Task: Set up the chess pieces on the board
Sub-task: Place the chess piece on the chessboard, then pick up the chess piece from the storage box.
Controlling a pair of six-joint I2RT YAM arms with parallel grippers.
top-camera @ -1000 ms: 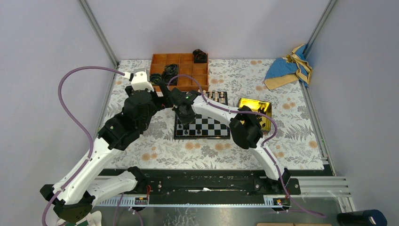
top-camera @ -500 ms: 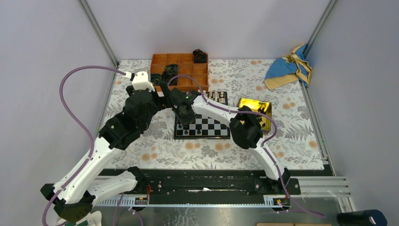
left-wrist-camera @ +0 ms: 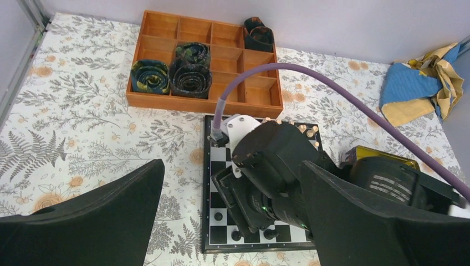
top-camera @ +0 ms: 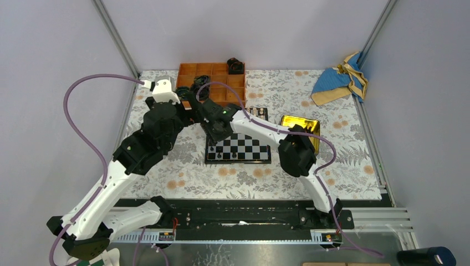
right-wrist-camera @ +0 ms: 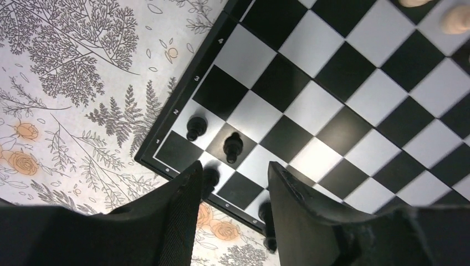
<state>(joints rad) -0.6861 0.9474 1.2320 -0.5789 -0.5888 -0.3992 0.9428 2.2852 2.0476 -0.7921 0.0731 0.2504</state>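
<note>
The board (top-camera: 246, 148) lies mid-table, also seen in the right wrist view (right-wrist-camera: 332, 100). My right gripper (right-wrist-camera: 235, 169) hovers over its near-left corner (top-camera: 214, 132), open, with nothing between the fingers. Tiny black chess pieces stand there: one (right-wrist-camera: 196, 128) at the edge, one (right-wrist-camera: 233, 147) just ahead of the jaws, one (right-wrist-camera: 209, 178) half hidden by the left finger, one (right-wrist-camera: 266, 213) by the right finger. The left wrist view shows three of them (left-wrist-camera: 236, 235). My left gripper (left-wrist-camera: 231, 166) hangs wide open and empty, left of the board (top-camera: 193, 106).
An orange divided tray (top-camera: 213, 83) with black coiled rings stands behind the board. Cream chessmen (top-camera: 255, 112) line the board's far edge. A gold box (top-camera: 302, 130) sits to its right, and a blue-and-yellow cloth (top-camera: 341, 80) lies at the back right.
My right gripper's jaws have spread apart and it has drawn back toward the board's far-left side, leaving a black piece standing. The left arm has shifted slightly.
</note>
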